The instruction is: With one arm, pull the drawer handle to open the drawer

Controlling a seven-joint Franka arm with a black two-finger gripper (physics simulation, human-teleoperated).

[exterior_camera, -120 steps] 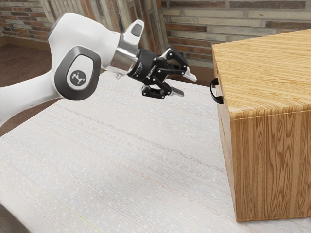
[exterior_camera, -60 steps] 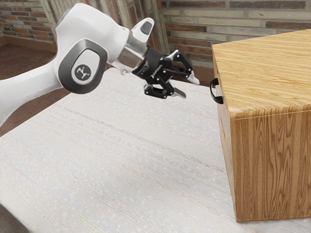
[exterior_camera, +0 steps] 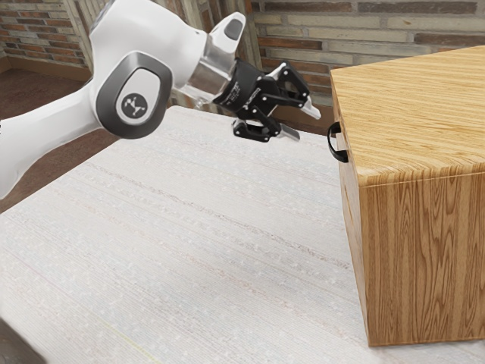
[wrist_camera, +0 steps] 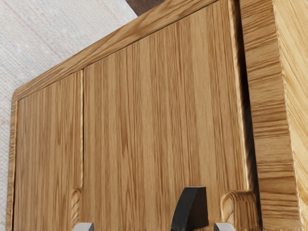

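Note:
A light-wood cabinet stands on the table at the exterior view's right. Its black loop handle sticks out from the upper part of the face turned toward the arm. My black gripper hangs open in the air a short way to the left of the handle, not touching it, with its fingers pointing at the cabinet. In the wrist view the drawer front lies straight ahead, flush and shut within its frame, and the black handle rises between my two grey fingertips.
The pale table stretches wide under and in front of the arm. A brick wall runs along the back. The cabinet's top overhangs its front at the exterior view's right.
My hand has moved up and to the exterior view's right, closing only part of the gap to the handle. The fingers stayed open. The drawer has not moved.

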